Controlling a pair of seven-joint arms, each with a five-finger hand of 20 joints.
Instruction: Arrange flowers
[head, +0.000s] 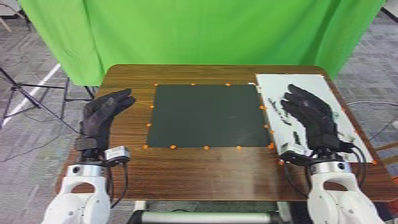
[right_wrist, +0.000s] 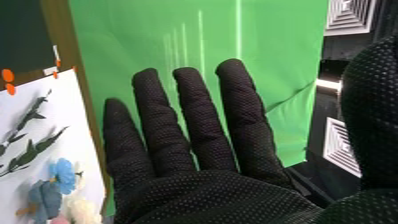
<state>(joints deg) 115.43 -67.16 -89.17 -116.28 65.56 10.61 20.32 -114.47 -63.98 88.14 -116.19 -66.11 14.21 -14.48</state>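
Your right hand (head: 311, 116) is open over the white sheet (head: 293, 80) where the leafy stems (right_wrist: 32, 150) and blue flower (right_wrist: 62, 176) lie; your left hand (head: 99, 117) is nearly closed. Best come down beside one stem, pinch it lightly and spare the flower

One table (head: 204, 172), one dark mat (head: 209, 115), one white sheet (head: 300, 82) are showing; at least two leafy stems (right_wrist: 34, 150), at least two blue flowers (right_wrist: 63, 172) are lying around; pale flowers (right_wrist: 82, 210) are overlapping, count unclear.
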